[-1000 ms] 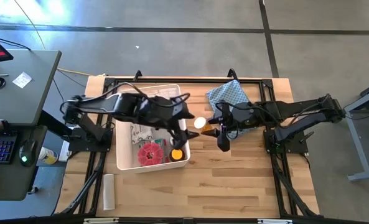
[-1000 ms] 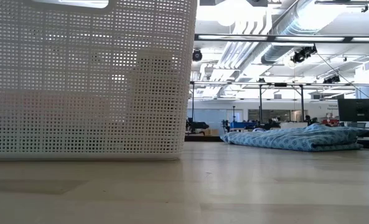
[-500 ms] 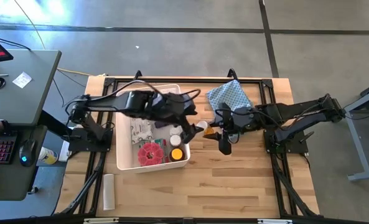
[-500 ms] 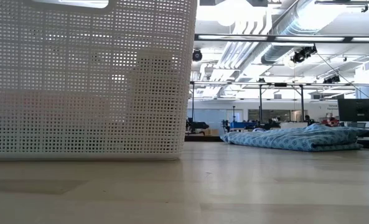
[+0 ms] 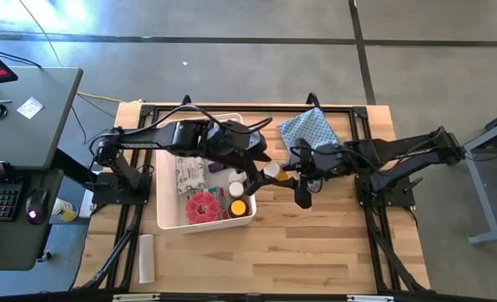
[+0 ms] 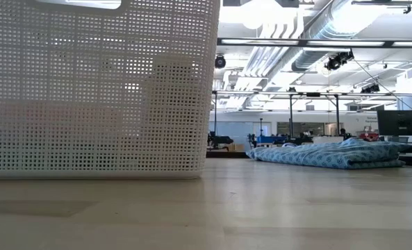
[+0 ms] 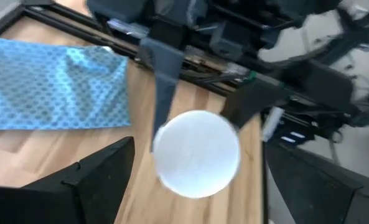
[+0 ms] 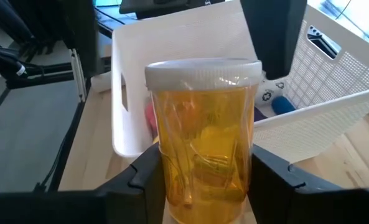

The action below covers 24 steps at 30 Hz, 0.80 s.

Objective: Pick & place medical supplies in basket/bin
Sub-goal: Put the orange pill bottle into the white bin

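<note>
**A:** Look at the right gripper [image 8: 208, 182] first. Shut tight on what?

**B:** On an amber jar [image 8: 203, 130] with a white lid. Held up in the air, just past the white bin's [image 5: 160, 195] right wall. Not inside it yet.

**A:** And the left gripper [image 7: 200, 186]?

**B:** Right there too, reaching over the bin's right wall. Wide open, with the jar's round lid between its two fingers [image 7: 91, 180]. Not squeezing anything. Looks like getting ready to take the jar, maybe.

**A:** Anything in the bin already?

**B:** Yes, lots. A red disc [image 5: 202, 207], a yellow-capped bottle [image 5: 239, 208], a white-capped jar [image 5: 236, 190] and a printed packet [image 5: 185, 176]. Something small and purple too, hard to tell what.

**A:** So, nearly done?

**B:** Seems so. Most of it packed. Only this jar left to drop in, as far as can be seen.

**A:** And farther back?

**B:** Just the blue cloth [image 5: 308, 127], folded on the table [image 5: 315, 243] behind the right arm. Not one for the bin.
</note>
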Tool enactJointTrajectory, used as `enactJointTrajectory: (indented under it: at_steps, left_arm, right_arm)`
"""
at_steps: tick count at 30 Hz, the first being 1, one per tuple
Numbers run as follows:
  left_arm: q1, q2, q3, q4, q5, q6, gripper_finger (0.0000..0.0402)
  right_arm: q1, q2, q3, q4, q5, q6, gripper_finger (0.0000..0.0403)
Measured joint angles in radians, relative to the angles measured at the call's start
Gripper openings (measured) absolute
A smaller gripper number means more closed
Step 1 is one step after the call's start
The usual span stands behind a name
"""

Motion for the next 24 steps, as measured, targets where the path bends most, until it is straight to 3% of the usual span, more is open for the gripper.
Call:
enactJointTrajectory:
  at_steps: [4, 24]
  left_arm:
    - [0.0, 0.021, -0.002, -0.015, -0.044, 0.004, 0.0395]
    - [0.0, 0.045, -0.001, 0.0, -0.008, 0.019, 0.0381]
  right_arm:
    - [0.0, 0.0, 0.0, -0.002, 0.0, 0.0, 0.0165]
    - [0.0, 0.0, 0.0, -0.009, 0.015, 0.029, 0.0164]
